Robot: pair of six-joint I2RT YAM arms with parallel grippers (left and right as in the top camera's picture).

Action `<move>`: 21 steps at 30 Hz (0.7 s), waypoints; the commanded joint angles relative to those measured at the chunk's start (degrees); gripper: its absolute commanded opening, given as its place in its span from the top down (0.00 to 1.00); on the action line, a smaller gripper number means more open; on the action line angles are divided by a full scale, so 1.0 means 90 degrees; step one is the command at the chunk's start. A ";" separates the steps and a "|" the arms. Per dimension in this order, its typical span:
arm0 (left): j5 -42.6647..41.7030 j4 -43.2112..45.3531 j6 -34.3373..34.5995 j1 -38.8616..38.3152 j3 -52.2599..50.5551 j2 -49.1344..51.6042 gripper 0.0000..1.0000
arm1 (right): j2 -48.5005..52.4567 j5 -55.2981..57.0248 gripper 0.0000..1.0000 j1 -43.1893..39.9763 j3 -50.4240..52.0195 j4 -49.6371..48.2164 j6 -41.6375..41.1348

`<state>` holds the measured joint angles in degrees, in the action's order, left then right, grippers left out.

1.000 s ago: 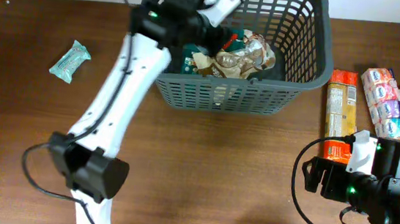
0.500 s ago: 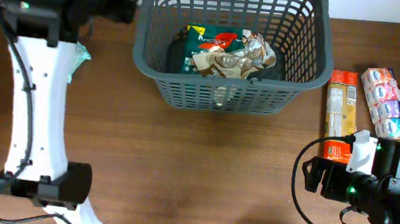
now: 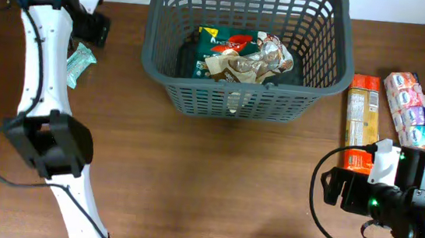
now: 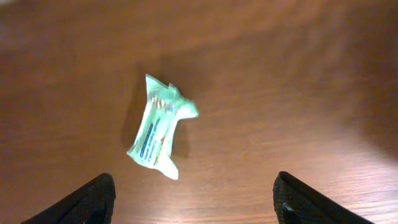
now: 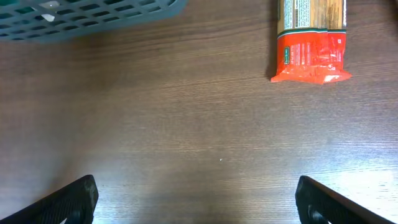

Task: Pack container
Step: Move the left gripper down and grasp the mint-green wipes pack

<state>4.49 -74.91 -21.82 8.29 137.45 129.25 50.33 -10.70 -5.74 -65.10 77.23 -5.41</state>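
1. While both claws hang above the brown wooden table (image 3: 230,183), we start with the big one: the container (image 3: 237,102). This dark grey lattice basket sits well off to the right of the left claw, and ahead and left of the right claw. Snack packets (image 3: 242,55) lie inside it.
2. Left claw (image 4: 193,183): fingers spread wide, nothing between them.
3. Right claw (image 5: 196,186): spread wide too, gripping nothing.
4. Ahead and right of the right claw, we see a long packet (image 5: 311,46) with an orange-red end, flat on the wood.
5. Just behind the left claw lies a small mint-green packet (image 4: 160,127), clear of both fingers.
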 commanded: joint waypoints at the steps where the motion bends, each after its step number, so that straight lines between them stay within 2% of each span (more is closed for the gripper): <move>1: 0.0442 -0.0068 -0.0614 0.0248 -0.0041 0.0342 0.25 | -0.0007 -0.0102 0.01 0.0053 -0.0078 0.0056 -0.0002; 8: 0.0369 -0.0036 -0.1309 0.0918 -0.0044 0.0610 0.25 | -0.0010 -0.0104 0.01 0.0053 -0.0078 0.0141 -0.0005; 12: -0.0291 -0.0027 -0.1914 0.1239 -0.0058 0.0653 0.31 | -0.0010 -0.0104 0.01 0.0053 -0.0078 0.0245 -0.0005; 21: -0.0580 0.0129 -0.2208 0.1256 -0.0078 0.1127 0.32 | -0.0007 -0.0109 0.01 0.0053 -0.0078 0.0389 -0.0311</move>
<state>1.87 -74.06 -39.00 20.32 137.12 135.09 50.33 -10.72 -5.74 -65.10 80.68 -5.96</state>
